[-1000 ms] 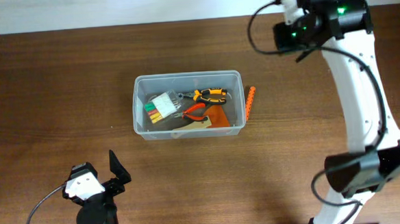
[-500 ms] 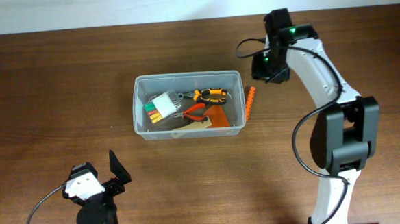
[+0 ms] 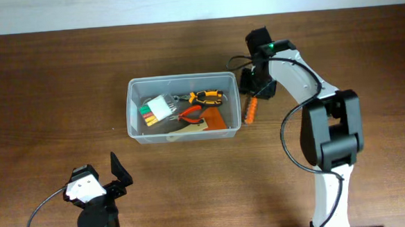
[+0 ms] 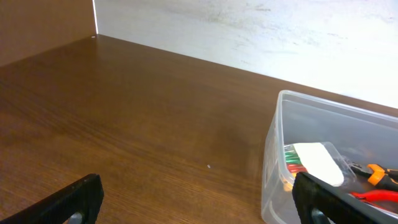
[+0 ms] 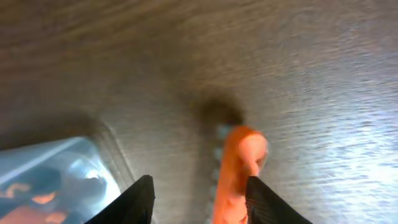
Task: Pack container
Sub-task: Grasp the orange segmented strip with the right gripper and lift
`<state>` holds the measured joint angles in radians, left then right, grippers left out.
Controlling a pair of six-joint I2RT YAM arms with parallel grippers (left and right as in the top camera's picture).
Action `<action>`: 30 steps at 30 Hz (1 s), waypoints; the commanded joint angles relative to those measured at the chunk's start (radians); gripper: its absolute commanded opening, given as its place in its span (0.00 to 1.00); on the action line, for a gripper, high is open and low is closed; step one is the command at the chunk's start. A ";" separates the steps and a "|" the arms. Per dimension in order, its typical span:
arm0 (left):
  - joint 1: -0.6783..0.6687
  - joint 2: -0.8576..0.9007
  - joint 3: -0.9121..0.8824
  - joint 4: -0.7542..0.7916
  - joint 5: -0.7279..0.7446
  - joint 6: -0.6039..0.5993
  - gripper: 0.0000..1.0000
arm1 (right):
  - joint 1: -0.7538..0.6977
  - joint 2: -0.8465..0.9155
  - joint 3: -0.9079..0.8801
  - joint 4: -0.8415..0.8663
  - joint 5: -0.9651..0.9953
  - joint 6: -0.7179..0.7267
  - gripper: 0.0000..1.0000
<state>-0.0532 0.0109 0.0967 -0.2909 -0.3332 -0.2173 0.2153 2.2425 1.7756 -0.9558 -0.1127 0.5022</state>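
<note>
Two grippers stand open, and neither has hold of anything. The right gripper [image 5: 198,190] is low over the table [image 3: 62,79] at the container's far right corner, pointing down. In its blurred wrist view the two dark fingers [image 5: 138,200] are about half open, and an orange tool [image 5: 239,165] lies on the wood between them, closer to the finger on that picture's right; I cannot tell whether it touches either one. From overhead the tool lies aslant just beside the container's right wall, outside it, with its far end by the gripper. Whether it touches the wall is not clear. The container [image 3: 129,110] sits upright on the table a little left of the middle, its long side running left to right. Inside it a white pack [image 3: 162,105] with green, red and yellow ends lies at the left. Pliers [image 3: 208,96] with orange-and-black handles lie along the far wall, with red pliers [image 3: 192,115] just nearer than them. An orange flat piece [image 3: 218,119] lies toward the right, and a pale handle [image 3: 189,131] rests against the near wall. The left gripper [image 4: 198,199] sits at the near left of the table, well apart from the container, its fingers wide. Its wrist view looks across the wood to the container's left end.
</note>
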 commanded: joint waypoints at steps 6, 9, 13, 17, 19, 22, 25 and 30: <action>-0.004 -0.003 -0.004 -0.001 -0.004 0.009 0.99 | 0.007 0.054 -0.018 -0.002 -0.011 0.030 0.41; -0.004 -0.003 -0.004 -0.001 -0.004 0.009 0.99 | 0.007 0.054 -0.018 -0.023 -0.011 0.030 0.42; -0.004 -0.003 -0.004 -0.001 -0.004 0.009 0.99 | 0.006 0.054 -0.019 -0.039 -0.007 0.026 0.35; -0.004 -0.003 -0.004 -0.001 -0.004 0.009 0.99 | 0.006 0.054 -0.019 -0.038 -0.007 0.027 0.16; -0.004 -0.003 -0.004 -0.001 -0.004 0.009 0.99 | 0.003 0.054 -0.019 -0.038 -0.007 0.026 0.13; -0.004 -0.003 -0.004 -0.001 -0.004 0.009 0.99 | -0.030 0.053 -0.005 -0.033 -0.012 0.026 0.13; -0.004 -0.003 -0.004 -0.001 -0.004 0.009 0.99 | -0.083 0.042 0.045 -0.065 -0.026 0.024 0.13; -0.004 -0.003 -0.004 -0.001 -0.004 0.009 0.99 | -0.169 0.002 0.158 -0.110 -0.129 -0.066 0.11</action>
<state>-0.0532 0.0109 0.0967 -0.2909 -0.3336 -0.2173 0.1101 2.2791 1.8378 -1.0519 -0.1711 0.4976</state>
